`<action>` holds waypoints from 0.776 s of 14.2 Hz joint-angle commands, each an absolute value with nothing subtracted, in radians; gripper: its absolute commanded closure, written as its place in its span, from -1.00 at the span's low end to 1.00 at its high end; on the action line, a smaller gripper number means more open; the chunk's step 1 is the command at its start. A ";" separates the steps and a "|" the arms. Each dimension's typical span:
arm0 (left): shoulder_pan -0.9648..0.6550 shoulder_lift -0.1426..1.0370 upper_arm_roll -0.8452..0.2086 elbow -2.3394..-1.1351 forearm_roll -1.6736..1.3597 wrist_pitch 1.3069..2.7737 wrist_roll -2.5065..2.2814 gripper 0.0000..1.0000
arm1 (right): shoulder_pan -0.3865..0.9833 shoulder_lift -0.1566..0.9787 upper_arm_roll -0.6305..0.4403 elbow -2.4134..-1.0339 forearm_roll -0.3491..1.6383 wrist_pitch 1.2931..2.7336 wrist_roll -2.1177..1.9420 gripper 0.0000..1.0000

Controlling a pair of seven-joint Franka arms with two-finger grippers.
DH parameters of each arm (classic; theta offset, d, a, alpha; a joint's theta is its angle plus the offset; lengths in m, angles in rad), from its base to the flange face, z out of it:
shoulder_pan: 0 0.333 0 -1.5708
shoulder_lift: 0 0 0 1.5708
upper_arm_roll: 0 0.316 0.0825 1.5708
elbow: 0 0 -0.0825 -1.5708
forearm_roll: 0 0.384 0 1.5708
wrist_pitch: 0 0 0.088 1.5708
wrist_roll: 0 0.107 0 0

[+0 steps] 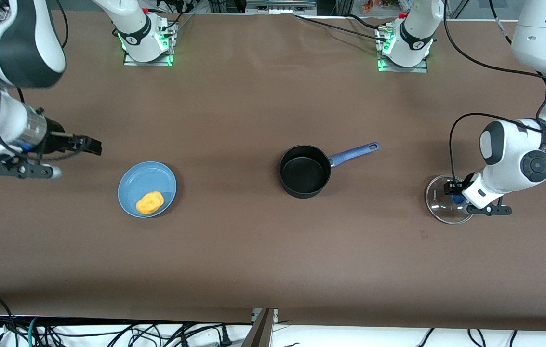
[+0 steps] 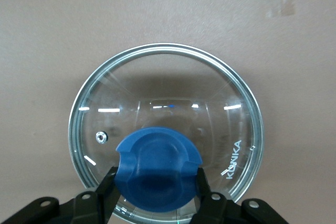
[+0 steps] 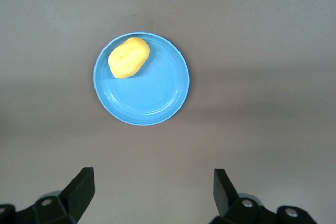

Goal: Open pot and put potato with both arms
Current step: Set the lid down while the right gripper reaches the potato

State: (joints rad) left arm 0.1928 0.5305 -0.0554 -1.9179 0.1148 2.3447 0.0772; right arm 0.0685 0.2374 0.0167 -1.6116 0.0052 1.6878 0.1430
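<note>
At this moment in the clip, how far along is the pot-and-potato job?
Done: the pot is open, and its lid lies on the table toward the left arm's end. In hand: the left gripper has its fingers on either side of the lid's blue knob. Left: the potato sits on the blue plate; the right gripper, open, hangs above the table beside the plate, holding nothing.

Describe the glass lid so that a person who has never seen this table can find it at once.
On the brown table, look from the open black pot toward the left arm's end. The lid lies flat there, apart from the pot, under the left hand, whose fingers flank its blue knob. It is the only clear round thing, steel-rimmed, unlike the solid blue plate.
</note>
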 commanded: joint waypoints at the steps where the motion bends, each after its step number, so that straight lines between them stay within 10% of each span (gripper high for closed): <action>1: 0.209 0.532 -0.061 -1.913 0.135 2.352 0.091 -0.51 | 0.067 0.363 0.017 -1.589 0.011 1.771 0.127 -1.00; 2: 0.209 0.526 -0.061 -1.905 0.135 2.342 0.091 -0.98 | 0.066 0.433 0.017 -1.588 0.012 1.855 0.146 -1.00; 11: 0.173 0.183 -0.100 -1.795 0.104 2.017 0.075 -1.00 | 0.149 0.675 0.029 -1.585 0.075 2.175 0.609 -0.98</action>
